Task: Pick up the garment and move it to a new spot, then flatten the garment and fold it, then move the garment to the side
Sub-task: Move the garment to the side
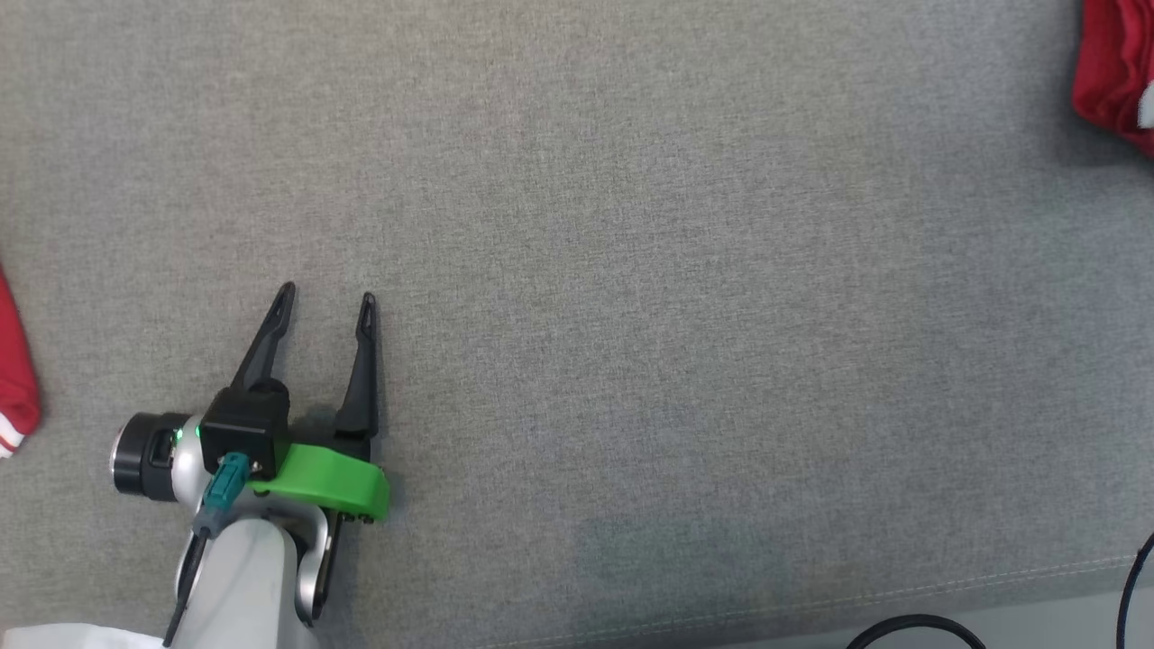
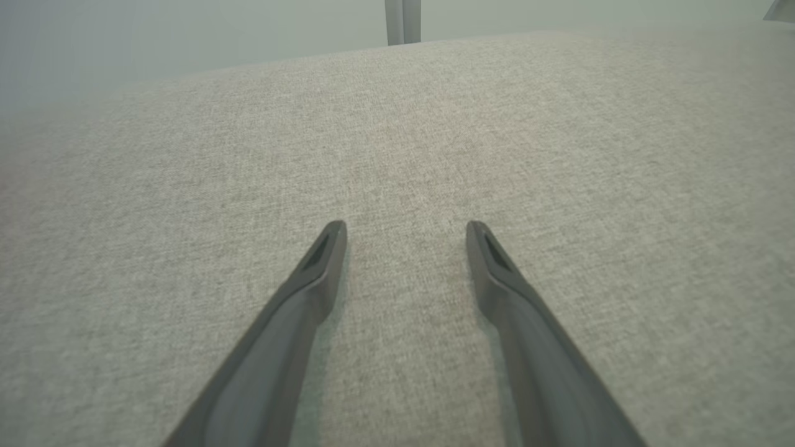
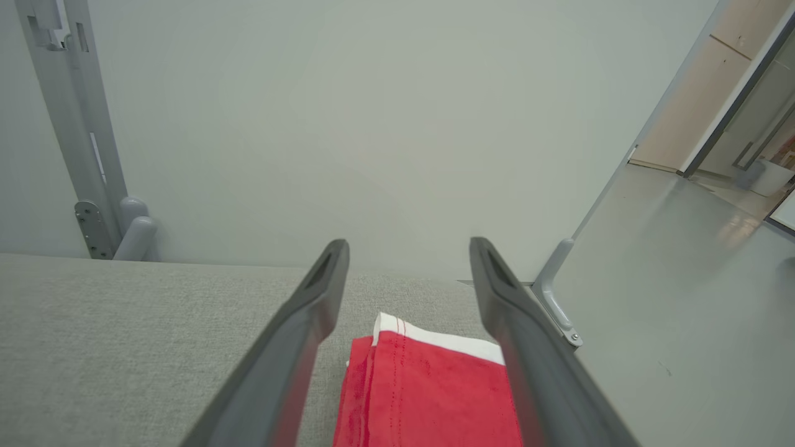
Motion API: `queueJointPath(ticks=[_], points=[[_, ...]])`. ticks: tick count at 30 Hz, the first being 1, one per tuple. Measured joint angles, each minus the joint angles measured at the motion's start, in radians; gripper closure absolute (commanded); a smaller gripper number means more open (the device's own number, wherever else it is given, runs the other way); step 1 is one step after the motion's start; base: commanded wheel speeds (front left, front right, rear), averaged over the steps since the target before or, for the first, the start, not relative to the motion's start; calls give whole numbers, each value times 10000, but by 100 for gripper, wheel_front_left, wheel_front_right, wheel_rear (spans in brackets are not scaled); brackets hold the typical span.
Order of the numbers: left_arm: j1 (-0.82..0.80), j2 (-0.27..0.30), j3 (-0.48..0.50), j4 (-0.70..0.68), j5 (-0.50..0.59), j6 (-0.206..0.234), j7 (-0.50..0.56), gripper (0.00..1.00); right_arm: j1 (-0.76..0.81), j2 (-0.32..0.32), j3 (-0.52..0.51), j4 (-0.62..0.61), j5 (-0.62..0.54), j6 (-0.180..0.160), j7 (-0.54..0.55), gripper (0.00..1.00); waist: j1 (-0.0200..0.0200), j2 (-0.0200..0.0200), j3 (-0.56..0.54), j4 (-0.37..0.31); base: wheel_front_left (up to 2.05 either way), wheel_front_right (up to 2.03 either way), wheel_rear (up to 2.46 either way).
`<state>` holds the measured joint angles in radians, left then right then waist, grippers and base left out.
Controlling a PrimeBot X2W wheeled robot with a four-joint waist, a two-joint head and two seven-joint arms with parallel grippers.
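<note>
Surface (image 1: 631, 225): grey fabric, stretching ahead of left hand (image 1: 326, 294). Garment (image 3: 428, 391): red with white trim, folded flat, lying beneath and between right hand (image 3: 407, 248) fingers, near surface's edge. Both hands wide, gripping nothing. Judgement: fold done, garment apparently placed aside; only right hand's retreat left.

Left tool (image 1: 327, 293): 2 long dark fingers (image 1: 261, 351), tapered, each with a slot-like recess near its tip; black block housing (image 1: 245, 424); bright green curved bracket (image 1: 329, 482); black cylindrical module (image 1: 142, 455) with a silver ring; small green light (image 1: 177, 435); teal connector (image 1: 225, 482) feeding a dark cable (image 1: 185, 577); pale grey-white forearm (image 1: 248, 577). Right tool (image 3: 408, 243): 2 matching matte dark grey fingers, tips recessed.
</note>
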<state>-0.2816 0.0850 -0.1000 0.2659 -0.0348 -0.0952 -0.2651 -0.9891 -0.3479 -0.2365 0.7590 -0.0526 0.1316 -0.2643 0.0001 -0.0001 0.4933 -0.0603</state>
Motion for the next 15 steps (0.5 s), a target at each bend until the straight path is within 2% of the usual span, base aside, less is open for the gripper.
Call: queueJointPath(ticks=[7,11,15], points=[[466,-165,146,274,-215,77,4,0,2151,874,1580,-1528,1143,-2,2,0,0,0,-1056,-13,0,0,0],[825,-253,259,437,-341,79,4,0,3437,1016,2654,-1862,1728,-2,2,0,-1,0,-1744,-3,0,0,0],[1207,-293,370,591,-412,81,4,0,4620,1243,3233,-2004,2245,-2,2,0,-2,0,-2440,19,0,0,0]])
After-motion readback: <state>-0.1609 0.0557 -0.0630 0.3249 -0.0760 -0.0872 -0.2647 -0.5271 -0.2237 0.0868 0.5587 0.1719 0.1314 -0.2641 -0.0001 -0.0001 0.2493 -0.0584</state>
